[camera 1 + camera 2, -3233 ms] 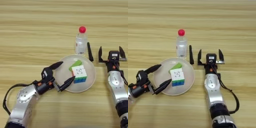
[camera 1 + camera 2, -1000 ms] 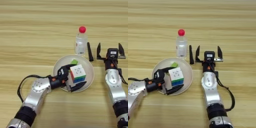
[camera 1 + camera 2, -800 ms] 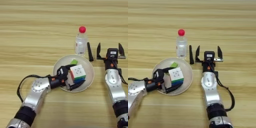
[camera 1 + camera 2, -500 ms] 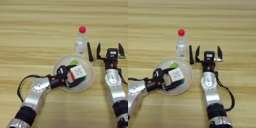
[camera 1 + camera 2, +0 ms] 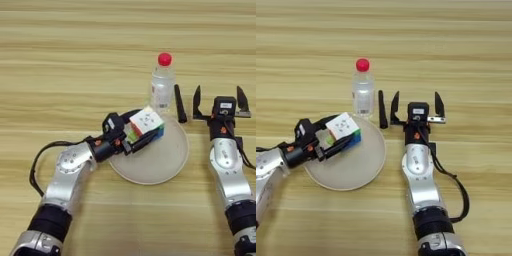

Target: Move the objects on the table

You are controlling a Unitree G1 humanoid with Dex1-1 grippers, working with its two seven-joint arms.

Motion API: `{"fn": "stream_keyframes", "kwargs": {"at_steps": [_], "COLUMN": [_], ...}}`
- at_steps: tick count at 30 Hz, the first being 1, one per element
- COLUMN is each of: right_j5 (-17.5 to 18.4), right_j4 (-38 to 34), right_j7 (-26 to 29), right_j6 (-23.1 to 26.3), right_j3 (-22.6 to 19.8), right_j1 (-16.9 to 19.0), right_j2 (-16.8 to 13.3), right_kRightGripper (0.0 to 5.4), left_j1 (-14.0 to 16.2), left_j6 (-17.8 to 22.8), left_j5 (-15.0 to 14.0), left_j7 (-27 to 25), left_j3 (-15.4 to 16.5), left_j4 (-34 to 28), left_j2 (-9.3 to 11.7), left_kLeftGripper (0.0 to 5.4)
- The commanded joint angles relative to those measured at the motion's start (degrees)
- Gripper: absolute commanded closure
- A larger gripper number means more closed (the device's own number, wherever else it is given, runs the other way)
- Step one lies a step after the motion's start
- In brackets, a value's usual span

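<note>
Cube [image 5: 146,125] now tilted and lifted off the plate [image 5: 165,162], clamped in my left end effector [image 5: 134,137]; green block hidden. Right end effector [image 5: 220,98] idles, spread wide.

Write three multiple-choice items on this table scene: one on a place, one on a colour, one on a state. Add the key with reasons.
1. Where does the clear bottle stand?
A. on the plate
B. on the table beyond the plate
C. in the right end effector

2. What colour is the bottle's cap?
A. red
B. blue
C. white

3. What is the left end effector doing?
A. resting open on the bare table
B. gripping the bottle
C. gripping the puzzle cube, tilted over the plate

Key: 1 B, it stands upright past the plate's far rim. 2 A, the cap is red. 3 C, black fingers clasp the tilted cube; the right end effector rests open beside the plate.
</note>
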Motion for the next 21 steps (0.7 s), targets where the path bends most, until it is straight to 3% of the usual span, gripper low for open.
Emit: {"fn": "stream_keyframes", "kwargs": {"at_steps": [1,6,12,15,21], "right_j5": [-0.21,-0.3,-0.27,-0.25,-0.32], "right_j4": [0.24,0.94,1.43,1.34,1.11], "right_j7": [-0.32,-0.5,-0.44,-0.39,-0.44], "right_j6": [0.79,0.65,0.33,0.32,0.37], "right_j3": [0.22,0.24,0.18,0.18,0.25], "right_j1": [0.18,-0.3,-0.46,-0.4,-0.26], "right_j2": [0.17,0.23,0.07,0.05,0.11], "right_kRightGripper": [0.0,0.0,0.0,0.0,0.0], "left_j1": [-2.18,-1.6,-4.22,-5.13,-5.33], "left_j6": [0.8,2.34,3.25,2.83,1.6], "left_j5": [-2.21,-2.81,2.12,4.25,6.98], "left_j7": [4.05,9.96,21.02,24.35,24.1], "left_j3": [4.69,11.1,15.98,16.18,12.72], "left_j4": [-3.73,-5.92,2.0,6.9,12.96], "left_j2": [0.44,3.08,5.08,4.93,3.05], "left_kLeftGripper": [2.12,2.12,2.12,2.12,2.12]}}
